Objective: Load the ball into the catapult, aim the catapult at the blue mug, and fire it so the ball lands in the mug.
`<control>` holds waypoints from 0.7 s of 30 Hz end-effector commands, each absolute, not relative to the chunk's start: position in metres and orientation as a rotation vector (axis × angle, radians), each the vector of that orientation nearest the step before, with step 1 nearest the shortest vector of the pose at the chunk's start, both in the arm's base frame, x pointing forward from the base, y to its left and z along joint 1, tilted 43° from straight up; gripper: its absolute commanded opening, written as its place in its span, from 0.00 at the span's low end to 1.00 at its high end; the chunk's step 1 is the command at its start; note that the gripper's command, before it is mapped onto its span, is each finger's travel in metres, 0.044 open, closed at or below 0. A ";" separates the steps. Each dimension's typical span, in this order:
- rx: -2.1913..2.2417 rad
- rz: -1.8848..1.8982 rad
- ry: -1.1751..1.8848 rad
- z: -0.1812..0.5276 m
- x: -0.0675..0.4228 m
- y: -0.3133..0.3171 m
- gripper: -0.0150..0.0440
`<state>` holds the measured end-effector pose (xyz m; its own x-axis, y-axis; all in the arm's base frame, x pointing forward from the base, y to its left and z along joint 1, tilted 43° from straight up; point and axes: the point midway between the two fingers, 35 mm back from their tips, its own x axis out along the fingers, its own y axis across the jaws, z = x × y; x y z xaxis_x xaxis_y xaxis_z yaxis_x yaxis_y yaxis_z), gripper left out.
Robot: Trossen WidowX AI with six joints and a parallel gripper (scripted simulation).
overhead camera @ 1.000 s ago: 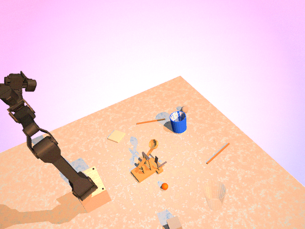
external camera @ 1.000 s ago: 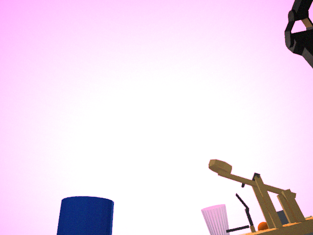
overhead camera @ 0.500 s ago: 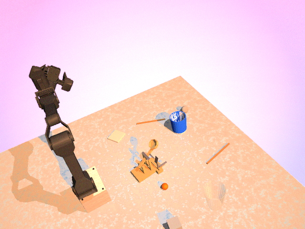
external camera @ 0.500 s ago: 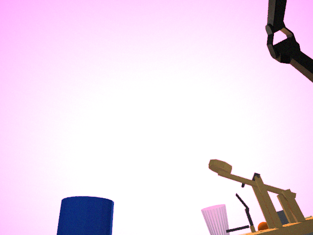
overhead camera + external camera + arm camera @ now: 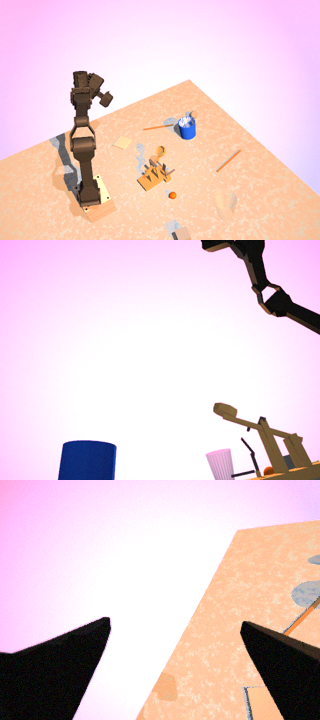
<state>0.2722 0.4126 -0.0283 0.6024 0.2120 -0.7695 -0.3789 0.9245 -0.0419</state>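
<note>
The orange ball (image 5: 172, 195) (image 5: 268, 470) lies on the table (image 5: 258, 193) (image 5: 238, 630), just in front of the wooden catapult (image 5: 155, 170) (image 5: 268, 436). The catapult's arm is raised and its spoon cup (image 5: 161, 150) (image 5: 225, 409) is empty, pointing roughly toward the blue mug (image 5: 187, 128) (image 5: 87, 459). The mug stands upright farther back. My arm stands upright over its base at the left. My gripper (image 5: 101, 90) (image 5: 175, 625) is open and empty, high above the table and far from the ball. In the wrist view it looks out over the table's edge.
Two orange sticks (image 5: 158, 127) (image 5: 228, 160) lie on the table; one also shows in the wrist view (image 5: 302, 620). A cream tile (image 5: 122, 142) lies left of the catapult. A translucent cup (image 5: 224, 204) (image 5: 221, 463) stands front right. A small beige ball (image 5: 193, 114) sits behind the mug, and a beige cube (image 5: 183, 233) at the front edge.
</note>
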 end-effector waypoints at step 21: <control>-0.513 -0.346 1.292 -0.017 0.347 0.134 1.00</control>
